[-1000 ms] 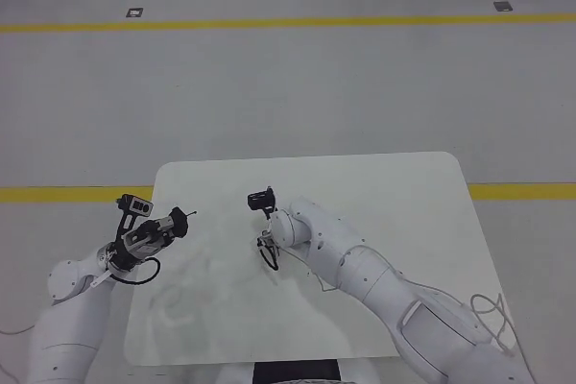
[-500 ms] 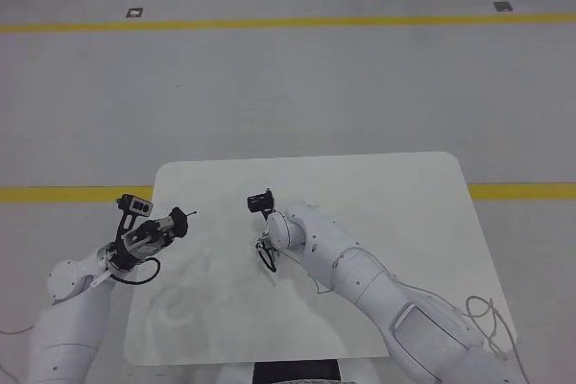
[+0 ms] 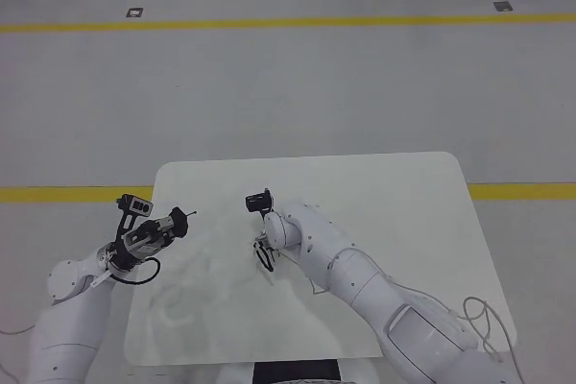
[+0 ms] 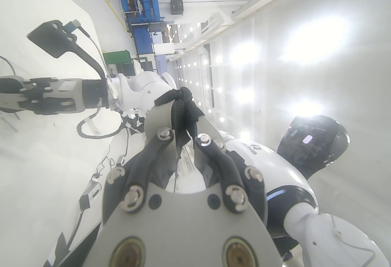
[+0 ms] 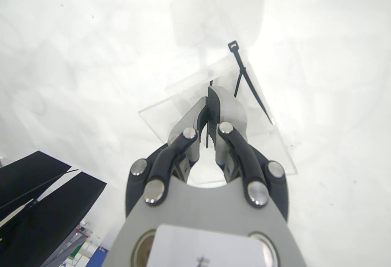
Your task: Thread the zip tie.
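Note:
My right gripper is shut on a thin black zip tie strip that runs between its fingers, low over a clear plate near the table's middle. Just beyond the fingertips, another black zip tie lies on that plate with its square head pointing away. My left gripper hovers above the table's left edge, shut on a bunched black zip tie. A thin black tip sticks out of it toward the right arm.
The white table has rounded corners and bare surface to the right of and behind the right arm. In the left wrist view the right arm's gripper shows farther off, low over the table.
The right arm has shifted slightly left over the table, its gripper still shut. The left arm has not moved.

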Controlling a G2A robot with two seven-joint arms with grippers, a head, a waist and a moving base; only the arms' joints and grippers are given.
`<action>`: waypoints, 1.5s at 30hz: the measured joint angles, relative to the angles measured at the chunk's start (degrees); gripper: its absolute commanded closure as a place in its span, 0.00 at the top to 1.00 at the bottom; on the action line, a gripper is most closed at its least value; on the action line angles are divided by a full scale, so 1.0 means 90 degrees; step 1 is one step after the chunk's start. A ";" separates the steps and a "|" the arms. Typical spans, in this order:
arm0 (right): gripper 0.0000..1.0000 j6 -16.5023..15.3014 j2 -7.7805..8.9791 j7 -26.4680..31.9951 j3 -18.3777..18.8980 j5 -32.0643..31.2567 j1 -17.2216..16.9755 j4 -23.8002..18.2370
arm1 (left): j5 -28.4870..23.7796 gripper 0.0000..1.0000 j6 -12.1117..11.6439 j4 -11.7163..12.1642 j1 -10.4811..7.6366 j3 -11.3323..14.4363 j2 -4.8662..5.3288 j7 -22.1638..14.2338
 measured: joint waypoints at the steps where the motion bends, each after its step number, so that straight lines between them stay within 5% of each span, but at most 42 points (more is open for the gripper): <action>1: 0.00 0.0000 -0.0004 0.0014 0.0023 -0.0025 0.0003 -0.0022 | 0.0000 0.00 0.0000 0.0000 0.0000 0.0000 0.0000 0.0000; 9: 0.00 0.0000 0.0045 0.0192 0.0218 -0.0248 -0.0050 -0.0252 | 0.0000 0.00 0.0000 0.0000 0.0000 0.0000 0.0000 0.0000; 10: 0.14 -0.0002 0.0050 0.0248 0.0217 -0.0295 -0.0063 -0.0273 | 0.0000 0.00 0.0000 0.0000 0.0000 0.0000 0.0000 0.0000; 13: 0.24 -0.0056 0.0054 0.0351 0.0184 -0.0381 -0.0082 -0.0273 | 0.0000 0.00 0.0000 0.0000 0.0000 0.0000 0.0000 0.0000; 27: 0.16 -0.0270 -0.0011 0.0357 0.0157 -0.0386 -0.0027 -0.0042 | 0.0000 0.00 0.0000 0.0000 0.0000 0.0000 0.0000 0.0000; 45: 0.20 -0.0417 -0.0034 0.0433 0.0110 -0.0617 -0.0133 -0.0346 | 0.0000 0.00 0.0000 0.0000 0.0000 0.0000 0.0000 0.0000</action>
